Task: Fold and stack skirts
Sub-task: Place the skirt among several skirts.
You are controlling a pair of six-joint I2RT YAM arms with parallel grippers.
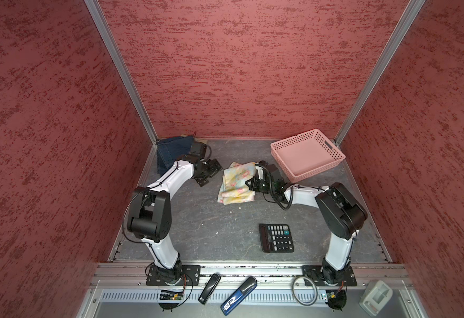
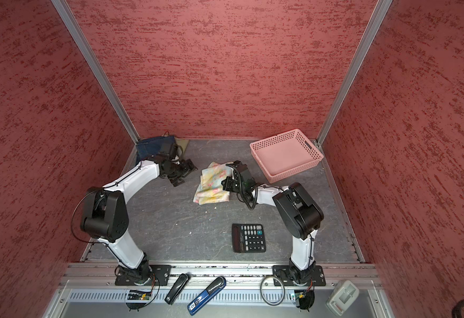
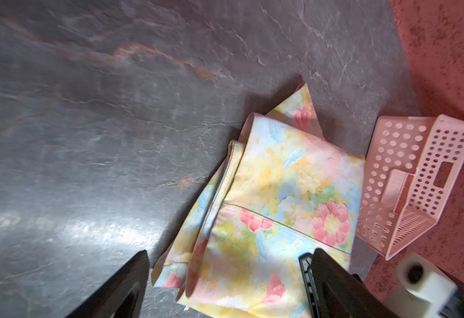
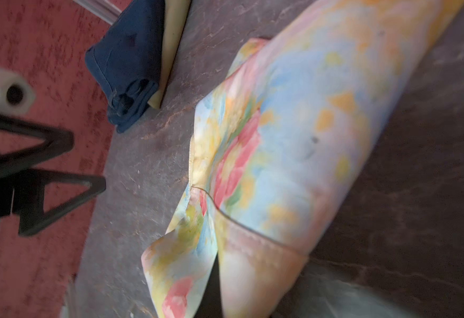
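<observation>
The pastel floral skirt (image 1: 236, 183) (image 2: 213, 184) lies folded in the middle of the table. My right gripper (image 1: 249, 185) (image 2: 225, 185) is at its right edge and shut on the cloth. In the right wrist view the skirt (image 4: 294, 132) bunches up over the gripper (image 4: 214, 302) and hides the jaws. My left gripper (image 1: 211, 174) (image 2: 185, 173) (image 3: 225, 286) hovers open just left of the skirt (image 3: 280, 192) and holds nothing. The folded denim skirt (image 1: 173, 152) (image 2: 151, 148) (image 4: 129, 68) sits in the back left corner on the olive skirt (image 2: 182, 144) (image 4: 170, 49).
A pink perforated basket (image 1: 332, 161) (image 2: 312, 159) (image 3: 418, 179) stands at the back right, close to my right arm. A black calculator (image 1: 276, 238) (image 2: 248, 238) lies at the front right. Red walls enclose three sides. Staplers and a cable ring rest on the front rail.
</observation>
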